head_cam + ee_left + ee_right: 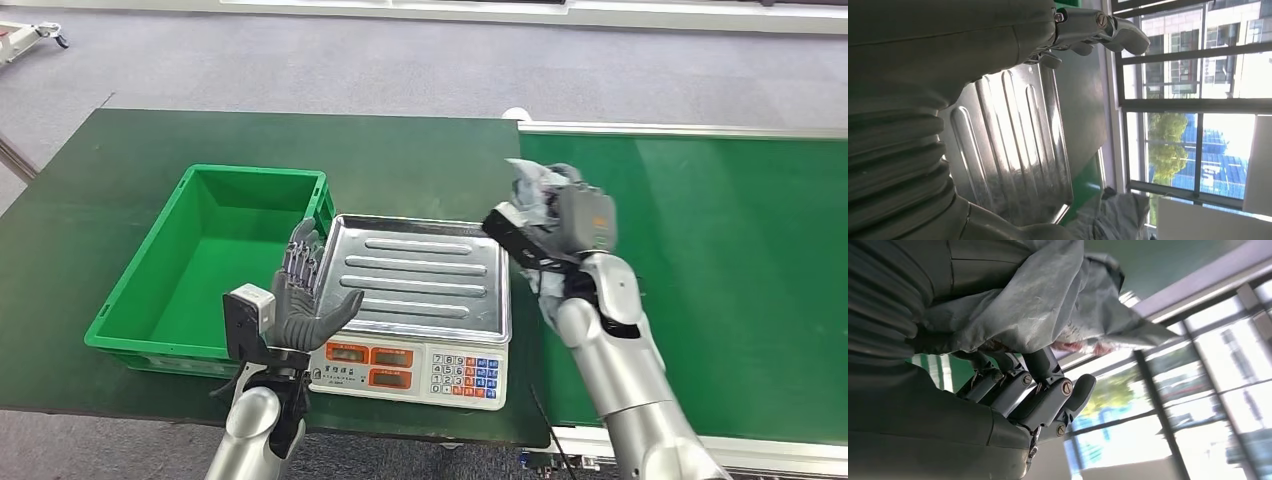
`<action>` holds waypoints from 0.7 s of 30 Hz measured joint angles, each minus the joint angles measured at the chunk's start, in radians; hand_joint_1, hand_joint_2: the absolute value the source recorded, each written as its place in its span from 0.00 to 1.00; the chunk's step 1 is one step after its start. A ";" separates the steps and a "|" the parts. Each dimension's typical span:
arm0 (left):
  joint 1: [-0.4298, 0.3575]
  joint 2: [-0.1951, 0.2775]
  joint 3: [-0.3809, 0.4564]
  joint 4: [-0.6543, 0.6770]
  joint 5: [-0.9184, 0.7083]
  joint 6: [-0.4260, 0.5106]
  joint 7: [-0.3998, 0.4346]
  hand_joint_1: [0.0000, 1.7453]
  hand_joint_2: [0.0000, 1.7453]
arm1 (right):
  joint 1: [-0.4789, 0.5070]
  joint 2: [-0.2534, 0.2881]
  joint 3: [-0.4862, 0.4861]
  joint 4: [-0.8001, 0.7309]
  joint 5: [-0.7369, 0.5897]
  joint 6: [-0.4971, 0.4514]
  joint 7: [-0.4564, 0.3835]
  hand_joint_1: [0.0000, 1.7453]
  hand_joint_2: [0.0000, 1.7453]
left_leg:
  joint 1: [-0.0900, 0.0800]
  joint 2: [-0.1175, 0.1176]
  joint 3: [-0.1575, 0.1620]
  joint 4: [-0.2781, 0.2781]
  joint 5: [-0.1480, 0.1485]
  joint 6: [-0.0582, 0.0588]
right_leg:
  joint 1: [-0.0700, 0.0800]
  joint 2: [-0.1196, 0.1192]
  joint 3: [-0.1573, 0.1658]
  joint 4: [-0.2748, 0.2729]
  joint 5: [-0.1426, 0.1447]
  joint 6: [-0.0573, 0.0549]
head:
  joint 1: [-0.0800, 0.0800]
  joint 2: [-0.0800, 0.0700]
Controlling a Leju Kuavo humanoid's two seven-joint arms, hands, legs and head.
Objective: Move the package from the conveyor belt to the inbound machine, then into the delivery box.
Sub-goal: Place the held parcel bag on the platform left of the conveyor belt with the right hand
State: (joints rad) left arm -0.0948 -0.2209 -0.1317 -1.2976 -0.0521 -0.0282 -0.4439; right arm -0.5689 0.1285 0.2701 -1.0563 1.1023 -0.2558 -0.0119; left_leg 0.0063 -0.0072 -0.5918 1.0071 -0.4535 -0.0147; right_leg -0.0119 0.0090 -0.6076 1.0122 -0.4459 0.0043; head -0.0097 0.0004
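**Right hand holding the package beside the scale, left hand spread at the tray**

The head view shows the right hand (548, 232) raised over the left edge of the green conveyor belt (720, 280), its fingers closed around a crumpled grey package (528, 185); the package sits in the hand, lifted off the belt, just beside the right edge of the inbound machine (420, 330), a weighing scale with a ribbed steel tray (425, 275). The left hand (300, 300) stands upright with fingers apart and holds nothing, at the tray's left front corner. Beyond that hand lies the green delivery box (215, 260) on a dark green table (100, 200).

The right wrist view adds what the head view hides: the dark fingers (1048, 395) curl under the package (1038, 305), whose wrinkled grey film drapes over them, with a reddish printed patch on its underside, too blurred to read. The left wrist view shows the tray's (1013, 145) ridges close under the left hand (928, 70), one fingertip (1128, 37) extended over the tray's edge, and the grey package (1113, 215) past the tray's far edge.

On the scale's front panel, orange display windows and a keypad with blue keys are visible; the characters are too small to read.
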 joint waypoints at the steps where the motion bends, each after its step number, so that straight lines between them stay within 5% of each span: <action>1: 0.003 0.000 0.008 -0.003 0.000 -0.001 -0.002 0.00 1.00 | -0.001 0.017 0.051 -0.007 -0.011 0.016 0.011 1.00 1.00 | 0.000 0.000 0.000 0.000 0.000 0.000 | 0.001 0.000 -0.001 0.000 0.000 -0.001 | 0.000 0.000; 8: 0.017 0.000 0.048 -0.015 0.001 -0.007 -0.002 0.00 1.00 | -0.005 0.054 0.228 -0.046 -0.058 0.044 0.034 1.00 1.00 | 0.002 -0.003 -0.002 0.000 0.000 -0.001 | 0.001 -0.003 -0.001 0.000 -0.001 -0.002 | 0.000 0.000; 21: 0.024 -0.001 0.063 -0.017 0.001 -0.007 -0.002 0.00 1.00 | -0.008 0.061 0.276 -0.059 -0.062 0.045 0.032 1.00 1.00 | 0.002 -0.004 -0.002 0.000 0.001 -0.001 | 0.001 -0.004 0.000 0.000 -0.001 -0.002 | 0.000 0.000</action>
State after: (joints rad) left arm -0.0706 -0.2216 -0.0687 -1.3142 -0.0515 -0.0351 -0.4459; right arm -0.5765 0.1896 0.5464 -1.1150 1.0399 -0.2112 0.0206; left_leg 0.0083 -0.0115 -0.5933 1.0070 -0.4530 -0.0161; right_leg -0.0110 0.0050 -0.6077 1.0124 -0.4469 0.0023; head -0.0095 0.0004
